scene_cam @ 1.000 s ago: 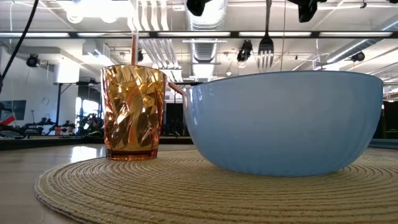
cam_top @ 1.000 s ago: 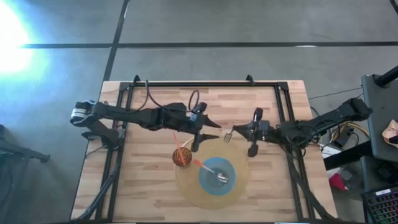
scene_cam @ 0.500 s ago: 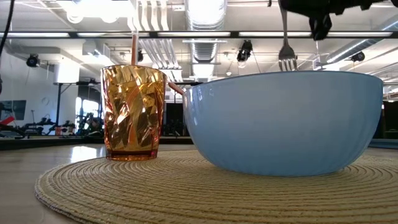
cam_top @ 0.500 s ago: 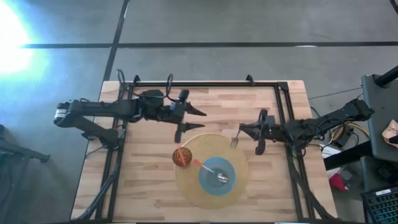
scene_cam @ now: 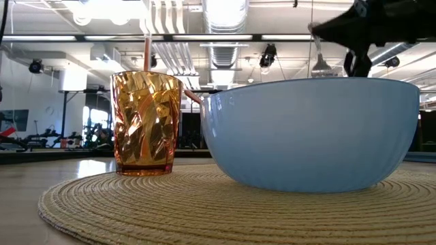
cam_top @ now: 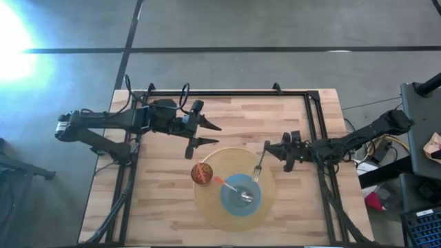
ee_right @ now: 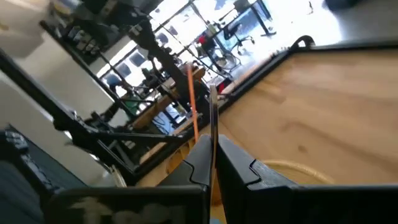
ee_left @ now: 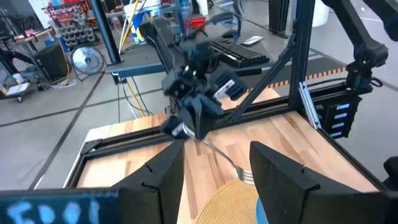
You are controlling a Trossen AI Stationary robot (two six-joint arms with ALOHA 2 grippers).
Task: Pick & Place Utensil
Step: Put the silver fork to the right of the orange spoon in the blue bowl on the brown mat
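Right gripper (cam_top: 267, 147) pinches a fork (cam_top: 259, 165) by its handle, tines hanging over the right edge of the round mat (cam_top: 207, 200), just beside the blue bowl (cam_top: 239, 193). A spoon (cam_top: 245, 198) lies in the bowl; the amber cup (cam_top: 201, 173) holds straws. Left gripper (cam_top: 207, 133), spread wide, hovers over bare table (cam_top: 289, 114) near the middle.

A grey concrete floor (cam_top: 227, 24) surrounds the wooden table (cam_top: 234, 110), crossed by dark seam lines, with a strong glare of light (cam_top: 14, 41) at 10 o'clock in the high view. At 3 o'clock stands a dark cart (cam_top: 422, 131). At table height the room shows an open ceiling with silver ducts (scene_cam: 225, 47), strip lights (scene_cam: 225, 37) and hanging spot lamps (scene_cam: 270, 54); metal shelving (ee_left: 68, 25) stands beyond.
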